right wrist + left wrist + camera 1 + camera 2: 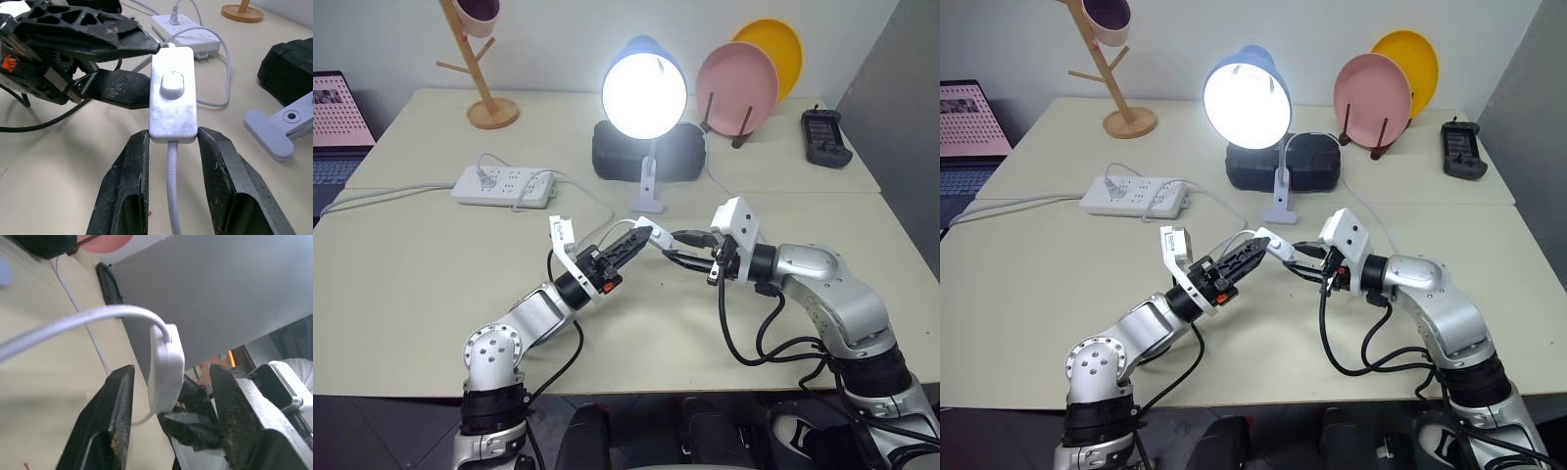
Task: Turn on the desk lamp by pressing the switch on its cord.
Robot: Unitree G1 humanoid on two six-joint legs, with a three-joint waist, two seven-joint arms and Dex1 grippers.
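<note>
The desk lamp (644, 90) with its light-blue shade stands at the back of the table, and its bulb glows brightly. My right gripper (173, 137) is shut on the lower end of the white switch (172, 100) and holds it above the table. The switch's button faces the right wrist camera. My left gripper (171, 374) is open, with its black fingers (112, 416) standing apart on either side of the switch (166, 364). The thin white cord (73, 323) runs out of both ends of the switch. Both grippers meet mid-table in front of the lamp (1247, 93).
A white power strip (504, 184) lies at the back left, near a wooden mug tree (480, 69). A black box (607, 157) sits behind the lamp. Pink (736, 86) and yellow (773, 44) plates stand at the back right, beside a black remote (825, 137).
</note>
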